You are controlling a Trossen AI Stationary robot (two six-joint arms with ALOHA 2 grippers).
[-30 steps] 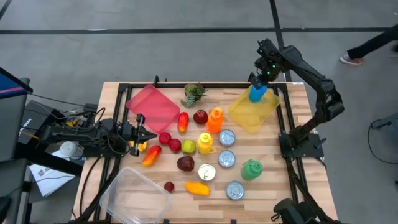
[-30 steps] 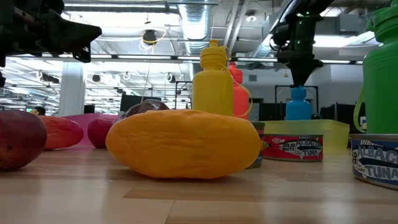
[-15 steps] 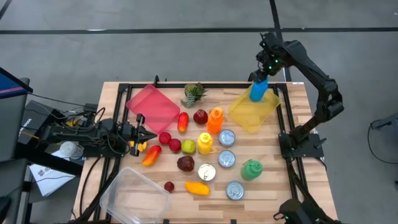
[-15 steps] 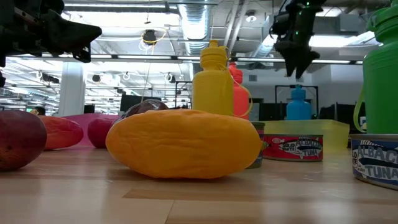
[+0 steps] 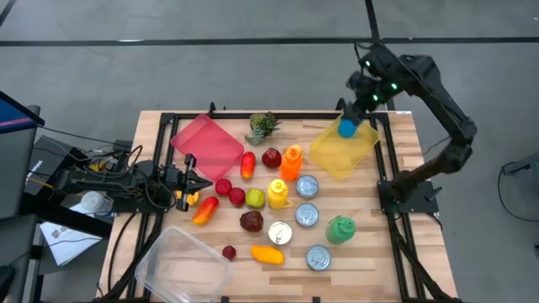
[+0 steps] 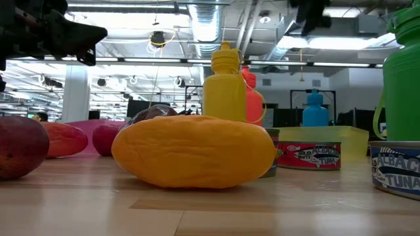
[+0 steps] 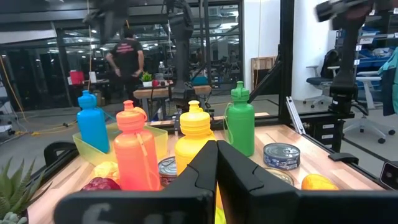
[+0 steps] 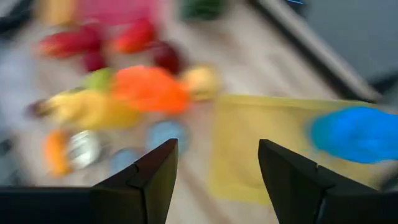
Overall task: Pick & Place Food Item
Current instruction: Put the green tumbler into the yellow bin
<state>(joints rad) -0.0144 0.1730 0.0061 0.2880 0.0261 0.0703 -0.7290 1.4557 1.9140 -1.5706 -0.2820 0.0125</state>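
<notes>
Upright in the far corner of the translucent yellow tray (image 5: 330, 154) stands the blue plastic bottle (image 5: 346, 127), smooth-sided with a narrower rounded cap, touched by nothing; the right gripper (image 8: 214, 163) hangs above it with its dark, angular fingers spread and empty. Just beside the tray on the pale wooden table (image 5: 379, 260) stand an orange bottle (image 5: 291, 162) and a yellow bottle (image 5: 278, 194) among round tins. Well apart at the table's left edge, the left gripper (image 7: 216, 163) waits, fingers pressed together.
</notes>
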